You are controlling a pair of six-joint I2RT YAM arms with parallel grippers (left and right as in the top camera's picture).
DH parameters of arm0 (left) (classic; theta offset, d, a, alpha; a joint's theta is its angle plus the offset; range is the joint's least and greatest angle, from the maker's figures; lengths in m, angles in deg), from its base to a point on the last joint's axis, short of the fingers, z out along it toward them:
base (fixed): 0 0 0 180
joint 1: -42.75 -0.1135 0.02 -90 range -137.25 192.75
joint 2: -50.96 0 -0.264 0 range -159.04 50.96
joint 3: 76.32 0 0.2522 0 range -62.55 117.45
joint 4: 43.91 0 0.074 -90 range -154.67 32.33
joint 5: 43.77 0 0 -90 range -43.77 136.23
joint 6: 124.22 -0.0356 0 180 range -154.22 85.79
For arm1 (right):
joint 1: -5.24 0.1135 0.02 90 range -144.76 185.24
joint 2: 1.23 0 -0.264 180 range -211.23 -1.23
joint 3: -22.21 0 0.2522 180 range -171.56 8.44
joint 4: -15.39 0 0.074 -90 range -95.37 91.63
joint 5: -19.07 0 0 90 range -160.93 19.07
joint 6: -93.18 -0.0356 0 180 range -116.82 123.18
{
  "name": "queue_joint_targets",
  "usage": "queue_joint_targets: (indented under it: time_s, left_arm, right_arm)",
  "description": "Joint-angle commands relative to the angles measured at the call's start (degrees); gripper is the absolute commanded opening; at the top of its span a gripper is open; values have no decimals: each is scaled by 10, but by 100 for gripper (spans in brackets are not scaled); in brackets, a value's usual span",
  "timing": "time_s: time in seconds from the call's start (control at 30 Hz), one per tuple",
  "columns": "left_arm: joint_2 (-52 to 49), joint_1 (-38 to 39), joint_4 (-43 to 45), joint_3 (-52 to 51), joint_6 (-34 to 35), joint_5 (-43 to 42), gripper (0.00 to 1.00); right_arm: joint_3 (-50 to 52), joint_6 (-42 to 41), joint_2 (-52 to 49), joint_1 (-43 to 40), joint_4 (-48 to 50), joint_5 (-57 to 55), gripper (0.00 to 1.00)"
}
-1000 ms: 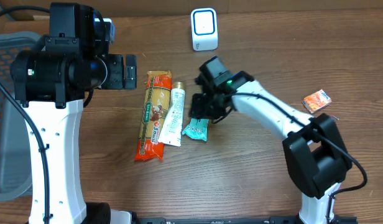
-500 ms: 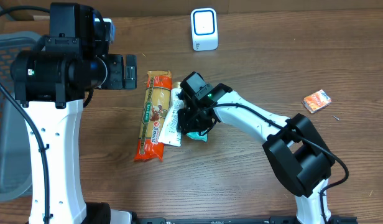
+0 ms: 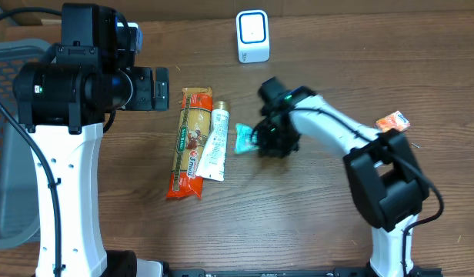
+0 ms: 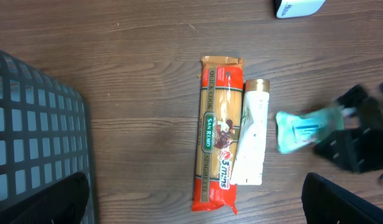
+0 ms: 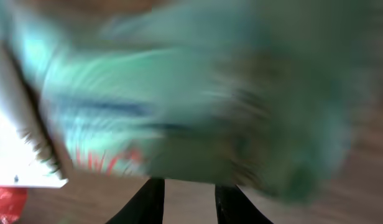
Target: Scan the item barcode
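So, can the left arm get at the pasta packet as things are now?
Probably yes. The pasta packet lies flat with nothing above it, and the left arm's jaws stand open near its upper end. Only the white tube lies against its right edge.

Table: matt grained wood. Pasta packet: glossy plastic film. Tube: smooth white plastic, metallic gold cap. Teal packet: shiny film. Basket, left edge: grey plastic mesh. Scanner: smooth white plastic.
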Motion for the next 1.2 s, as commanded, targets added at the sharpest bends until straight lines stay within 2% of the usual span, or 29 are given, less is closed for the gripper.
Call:
queue_joint_targets:
  time_s: [0.0, 0.27, 0.37, 0.53, 0.63, 0.8, 0.97, 1.17]
  left_arm:
    - [-3, 4, 1, 4, -11, 1, 100]
    - [-3, 4, 1, 4, -11, 1, 100]
    - [-3, 4, 1, 4, -11, 1, 100]
    - [-3, 4, 1, 4, -11, 1, 100]
    - [-3, 4, 1, 4, -11, 1, 100]
    - [-3, 4, 1, 4, -11, 1, 100]
    - [-3, 4, 1, 4, -11, 1, 100]
    - [-3, 4, 1, 4, -11, 1, 100]
  right_arm:
    - [0, 37, 32, -29, 0, 0, 28]
    - [0, 80, 87, -85, 17, 5, 36]
    - [0, 139, 85, -94, 32, 33, 38]
    - [0, 219, 81, -95, 86, 2, 56]
    - [0, 248, 63, -95, 127, 15, 63]
    - [0, 276, 27, -108, 155, 59, 65]
    - [0, 301, -7, -141, 165, 158, 64]
    - [0, 305, -47, -147, 158, 208, 63]
